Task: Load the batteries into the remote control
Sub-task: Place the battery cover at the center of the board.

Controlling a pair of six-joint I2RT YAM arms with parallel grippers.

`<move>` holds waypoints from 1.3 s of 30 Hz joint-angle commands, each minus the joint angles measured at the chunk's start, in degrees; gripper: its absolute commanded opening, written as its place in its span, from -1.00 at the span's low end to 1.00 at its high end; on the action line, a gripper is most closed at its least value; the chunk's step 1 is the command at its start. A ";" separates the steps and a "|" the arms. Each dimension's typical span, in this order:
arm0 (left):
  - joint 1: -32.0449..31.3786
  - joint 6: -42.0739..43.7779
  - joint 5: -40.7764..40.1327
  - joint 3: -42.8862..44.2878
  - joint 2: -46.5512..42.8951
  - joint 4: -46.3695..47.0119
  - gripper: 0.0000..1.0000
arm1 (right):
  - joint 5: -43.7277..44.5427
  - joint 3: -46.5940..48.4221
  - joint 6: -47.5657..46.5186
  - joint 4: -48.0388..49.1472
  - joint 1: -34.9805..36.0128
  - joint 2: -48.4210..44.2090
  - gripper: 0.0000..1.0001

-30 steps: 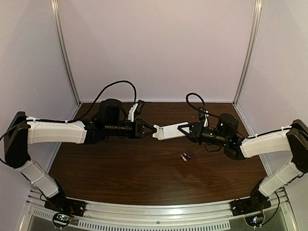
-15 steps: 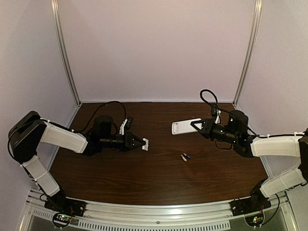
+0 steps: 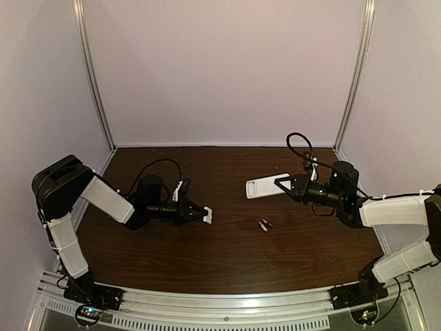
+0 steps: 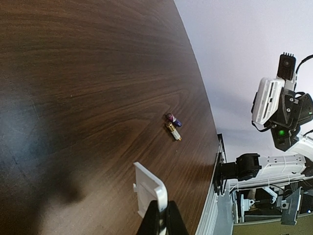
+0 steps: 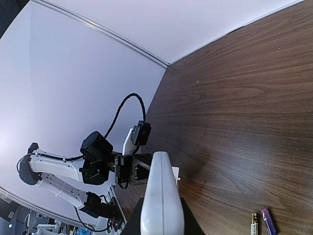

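Now the left pincer (image 3: pixel 202 214) is pinched shut on a small white lid (image 3: pixel 207 215), low by the bench (image 3: pixel 227 262). The right pincer (image 3: pixel 278 183) squeezes one end of the white remote (image 3: pixel 264 186), up in the air. Between the two pincers, nearer the right one, the two batteries (image 3: pixel 264 225), one gold and one purple, lie side by side on the bench.
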 commanded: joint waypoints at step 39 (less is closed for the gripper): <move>-14.07 54.82 -28.03 23.47 -7.80 -41.62 0.40 | -7.07 -4.56 -10.37 -18.30 -12.39 -16.79 -1.00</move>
